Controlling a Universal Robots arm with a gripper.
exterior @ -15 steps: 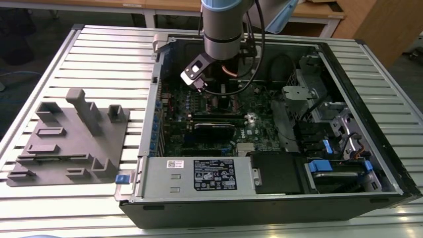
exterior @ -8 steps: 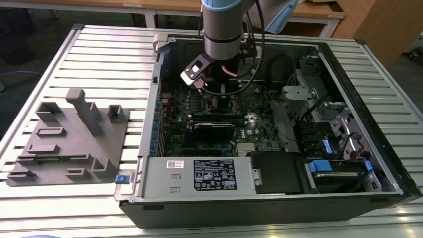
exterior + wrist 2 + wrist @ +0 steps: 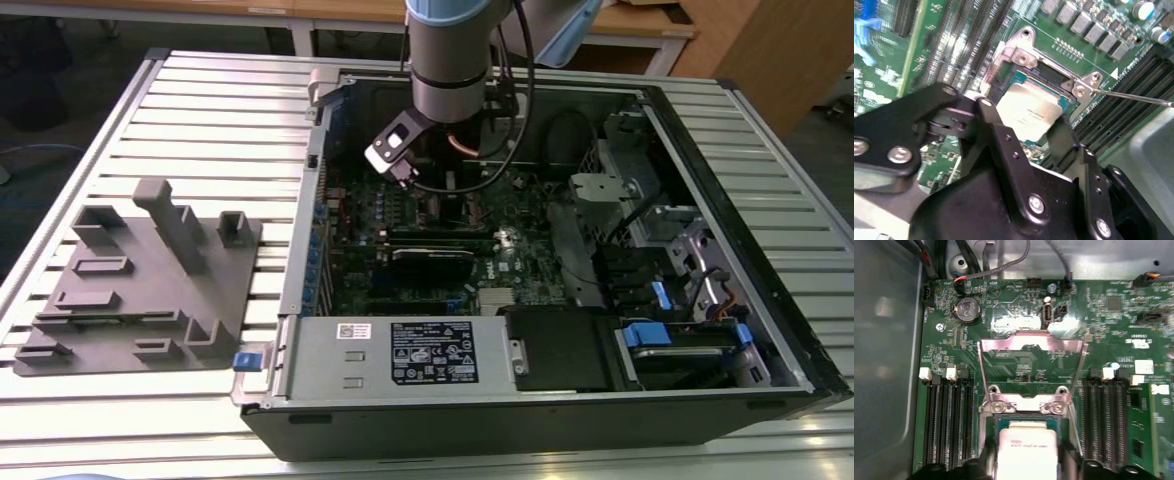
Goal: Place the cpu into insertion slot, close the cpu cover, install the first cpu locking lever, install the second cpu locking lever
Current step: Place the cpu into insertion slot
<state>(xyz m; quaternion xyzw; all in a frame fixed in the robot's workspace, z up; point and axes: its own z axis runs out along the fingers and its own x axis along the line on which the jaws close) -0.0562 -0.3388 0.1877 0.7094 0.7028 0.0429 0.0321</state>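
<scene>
Evidently the pincer [image 3: 1022, 116] is closed on the cpu [image 3: 1026, 110] by two opposite edges, at the insertion slot [image 3: 1044, 75], with the cpu cover [image 3: 1031, 345] raised. The chip looks light, stiff and fragile underneath, so those edges are probably the best hold.

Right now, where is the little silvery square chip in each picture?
Second wrist view: the small silvery-tan square chip lies beside the silver two-screw bracket.
First wrist view: the chip lies beside that bracket, between long black memory slots.
Exterior view: the grey robot arm stands in front of its spot on the green motherboard.
Shared landmark: the green motherboard.
</scene>
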